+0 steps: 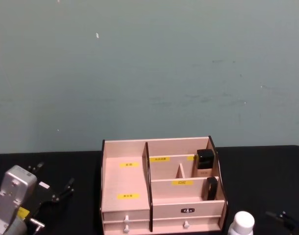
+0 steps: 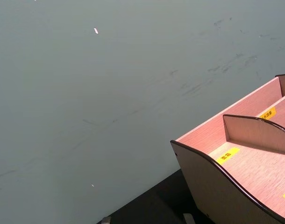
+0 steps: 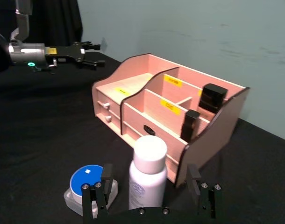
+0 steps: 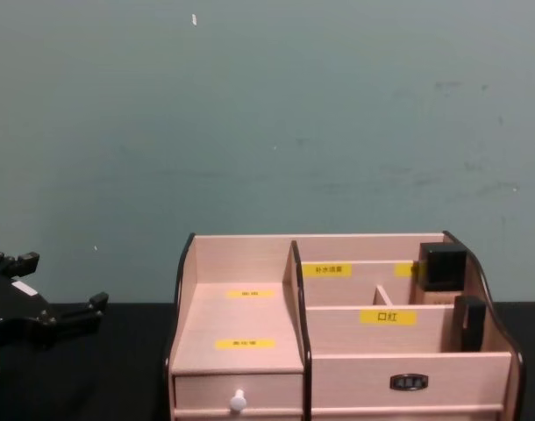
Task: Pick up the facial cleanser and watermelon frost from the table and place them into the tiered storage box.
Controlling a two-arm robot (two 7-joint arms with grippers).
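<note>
The tiered storage box (image 1: 125,183) stands mid-table, pale wood with dark edges, yellow labels and white-knobbed drawers. The facial cleanser (image 3: 147,173), a white bottle with a white cap, stands upright in front of the box's right end (image 1: 243,223). Beside it lies the watermelon frost (image 3: 88,183), a small clear tub with a blue lid. My right gripper (image 3: 149,181) is open, its fingers spread short of the bottle without touching it. My left gripper (image 1: 55,177) hovers open and empty to the left of the box, also seen as the left gripper (image 3: 96,54) far off in the right wrist view.
Two black items (image 1: 205,159) (image 1: 211,188) stand in the box's right compartments. The left compartment (image 2: 254,168) holds nothing. A black cloth (image 1: 267,166) covers the table, with a grey-green wall (image 1: 149,73) close behind the box.
</note>
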